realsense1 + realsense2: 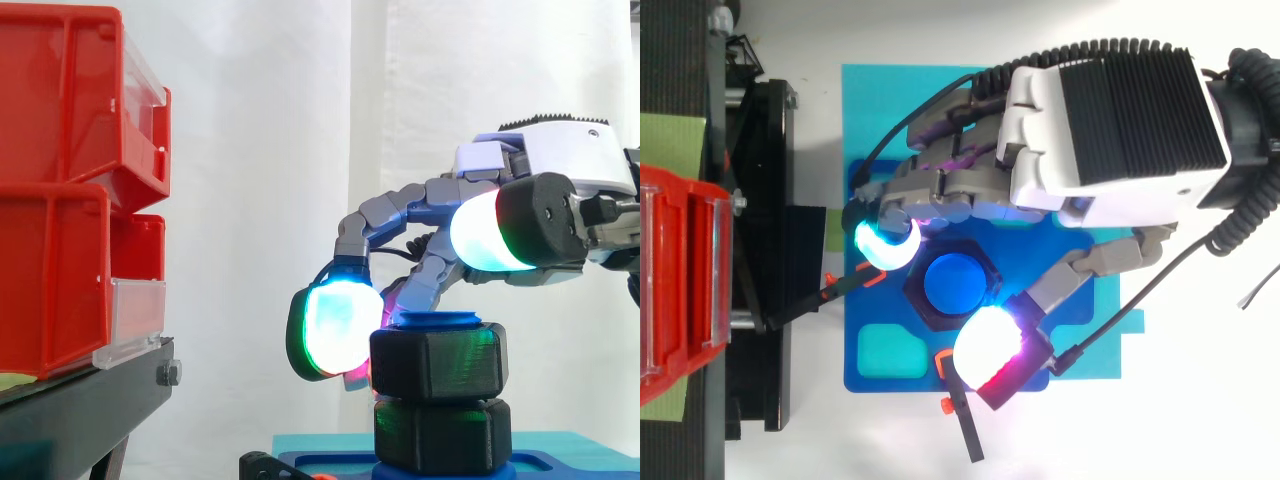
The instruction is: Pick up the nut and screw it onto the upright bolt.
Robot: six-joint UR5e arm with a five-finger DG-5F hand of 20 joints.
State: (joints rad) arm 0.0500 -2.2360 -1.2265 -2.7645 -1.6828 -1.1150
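A black hexagonal nut [437,363] sits at the top of the upright blue bolt [952,283], whose blue end shows through the nut's hole. Under it on the same bolt is a second black nut [440,435], resting on the blue base plate [885,355]. My hand [1040,170] reaches in from the right, above the bolt, with its fingers curled down round the upper nut. One glowing fingertip [885,245] touches the nut's far left corner. The thumb's pad [990,350] is held above the opposite side.
Stacked red bins [60,200] stand on a black stand [80,400] to the left of the bolt, a short gap from the nearest fingertip. Small black clamps with orange marks [960,420] hold the base plate's edges. A white curtain hangs behind.
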